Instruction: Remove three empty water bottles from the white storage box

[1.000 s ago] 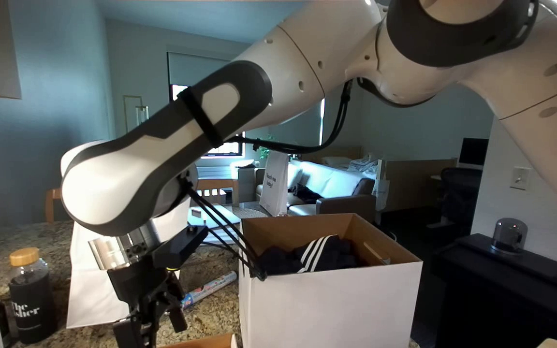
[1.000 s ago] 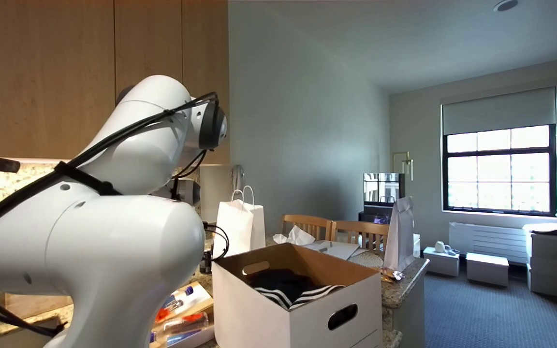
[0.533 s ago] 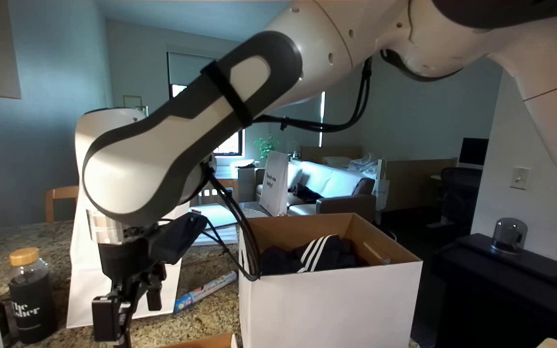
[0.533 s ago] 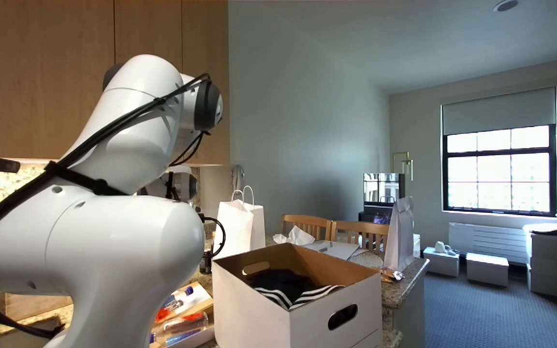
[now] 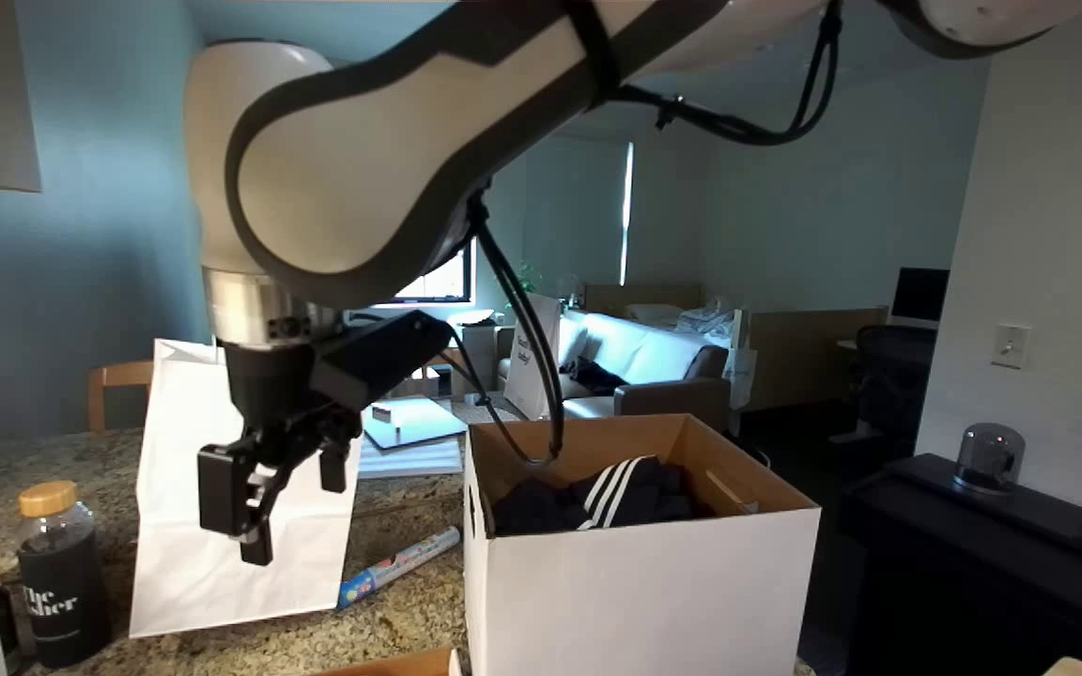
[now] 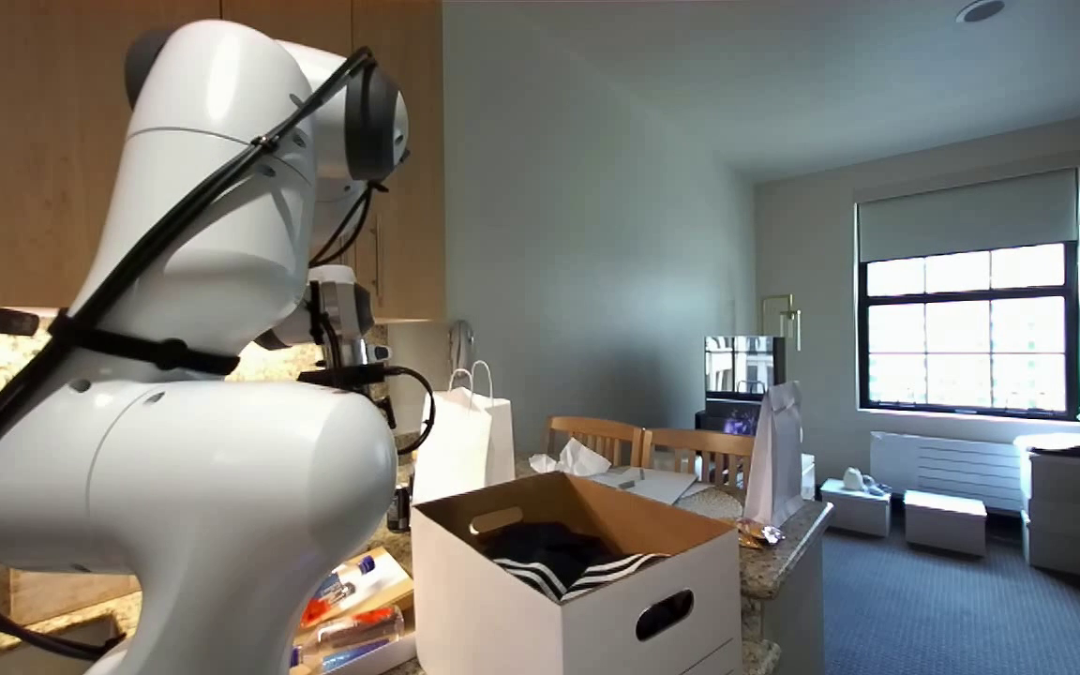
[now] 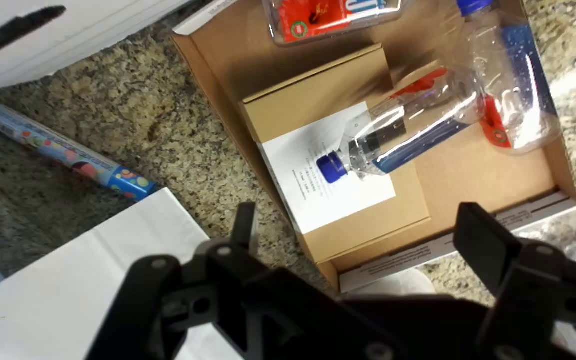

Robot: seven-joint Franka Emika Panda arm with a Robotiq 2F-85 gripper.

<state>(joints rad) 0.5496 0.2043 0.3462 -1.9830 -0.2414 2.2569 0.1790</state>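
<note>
Three plastic water bottles (image 7: 410,131) lie in a shallow cardboard tray (image 7: 473,167) beside the white storage box (image 5: 640,601); probably light, slick and easily dented, they want a gentle mid-body pinch. The claw (image 7: 361,229) gapes wide, empty.

At top and upper right of the wrist view, 3 clear water bottles (image 7: 413,117) carry red and blue markings, 2 of them blue-capped, against a brown cardboard tray (image 7: 498,170) and a tan carton (image 7: 323,95) with a white panel. The gripper (image 7: 358,225) along the bottom is black, the bag (image 7: 78,285) at lower left white, and the tube (image 7: 70,150) at left blue with multicoloured dots on a speckled brown-and-black countertop (image 7: 188,140). Low in both exterior views, the storage box (image 5: 644,601) is white outside and brown inside, the cloth (image 5: 654,498) in it dark with white stripes.
</note>
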